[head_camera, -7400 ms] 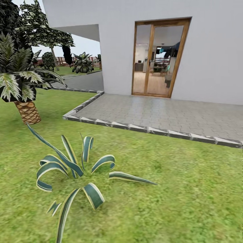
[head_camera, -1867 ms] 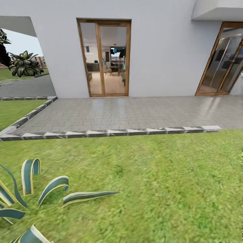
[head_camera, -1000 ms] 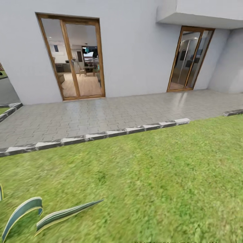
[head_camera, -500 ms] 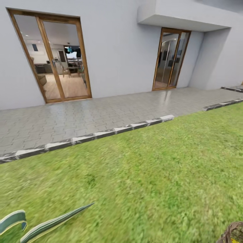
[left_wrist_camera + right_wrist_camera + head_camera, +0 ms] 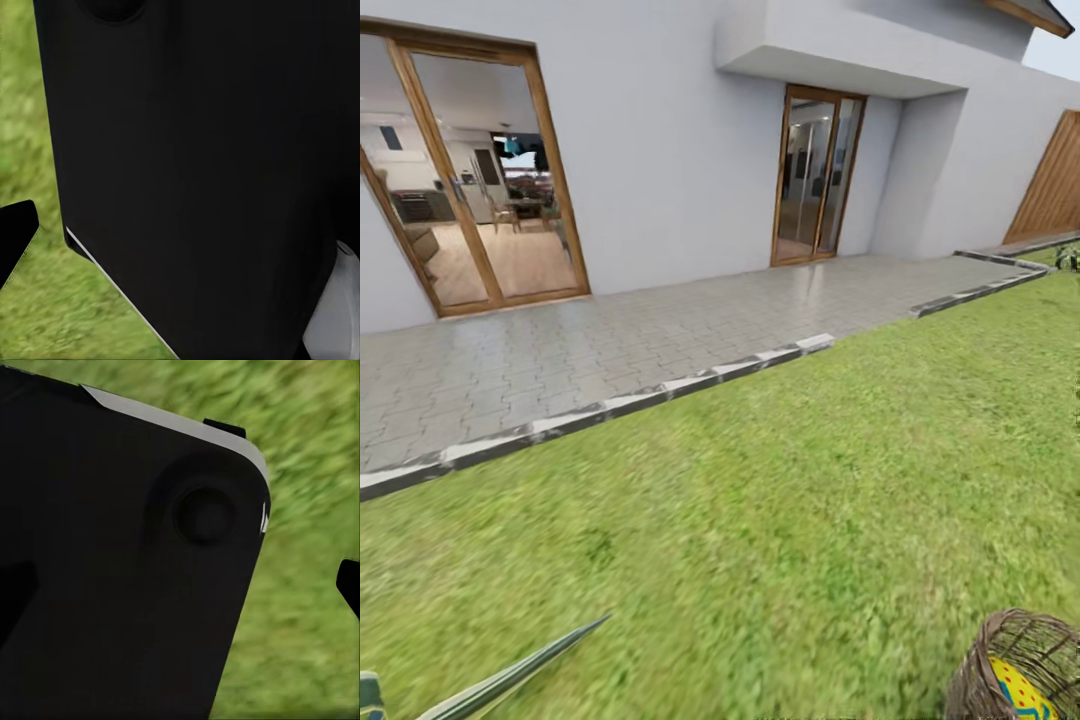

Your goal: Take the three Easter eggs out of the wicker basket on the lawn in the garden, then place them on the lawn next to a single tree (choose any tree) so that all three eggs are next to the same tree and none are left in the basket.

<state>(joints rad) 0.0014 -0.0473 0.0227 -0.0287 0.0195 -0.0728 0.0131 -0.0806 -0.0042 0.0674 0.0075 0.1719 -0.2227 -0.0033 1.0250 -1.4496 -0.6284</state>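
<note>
Head view: one wicker basket point(image 5: 1015, 668) sits on the lawn point(image 5: 780, 500) at the bottom right corner, with one yellow Easter egg point(image 5: 1022, 692) visible inside. Two glass doors point(image 5: 480, 225) face the patio point(image 5: 610, 340). Both wrist views: black robot body over grass, so can't tell either gripper's opening.
</note>
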